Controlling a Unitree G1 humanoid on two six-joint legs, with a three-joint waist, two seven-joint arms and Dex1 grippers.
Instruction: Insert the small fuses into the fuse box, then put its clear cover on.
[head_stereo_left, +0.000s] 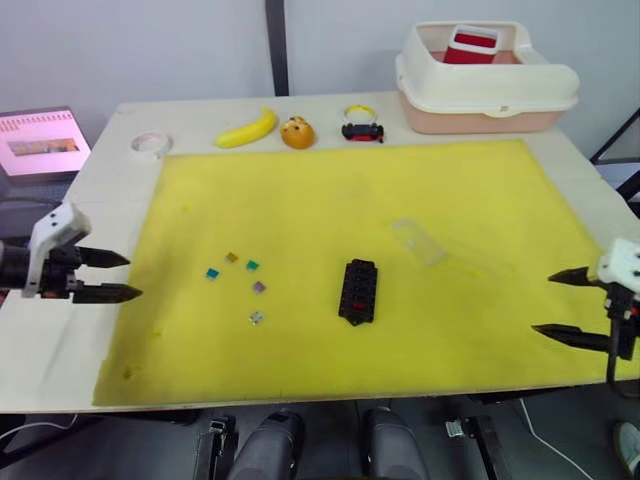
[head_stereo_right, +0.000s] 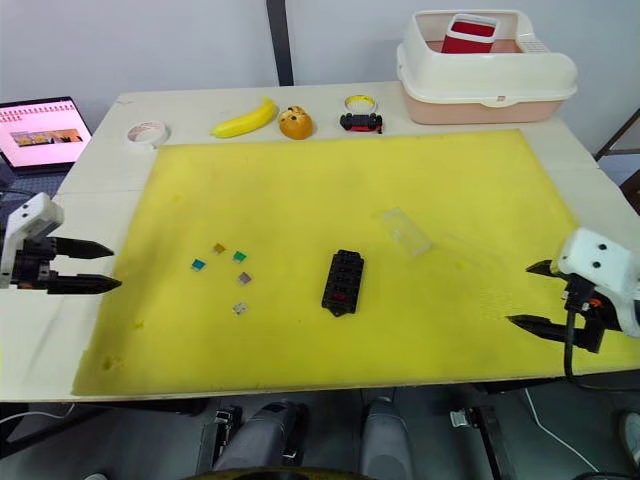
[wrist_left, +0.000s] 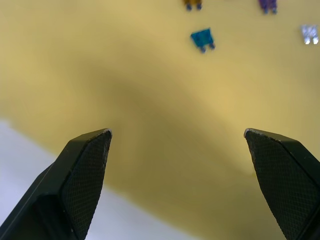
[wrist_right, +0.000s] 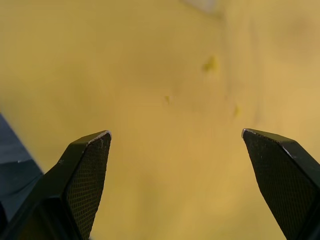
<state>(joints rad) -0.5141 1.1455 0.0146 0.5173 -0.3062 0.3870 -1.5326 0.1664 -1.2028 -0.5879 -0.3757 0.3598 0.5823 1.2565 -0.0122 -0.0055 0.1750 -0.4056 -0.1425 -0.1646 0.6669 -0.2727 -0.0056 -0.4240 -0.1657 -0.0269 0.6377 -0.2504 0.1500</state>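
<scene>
On yellow mat: fuse box, loose fuses, seemingly clear cover; both hands spread, empty.

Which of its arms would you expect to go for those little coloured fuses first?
Probably the left. The left gripper hangs open at the yellow mat's left edge, and the small fuses lie on that side of the fuse box. The right gripper, also open, is beyond the box.

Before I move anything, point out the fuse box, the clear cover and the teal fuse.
fuse box (head_stereo_left: 358, 291), left eye view, on the middle of its black slotted top.
clear cover (head_stereo_left: 417, 240), left eye view, on the centre of the transparent lid.
teal fuse (wrist_left: 202, 38), left wrist view, on its square plastic body.
</scene>
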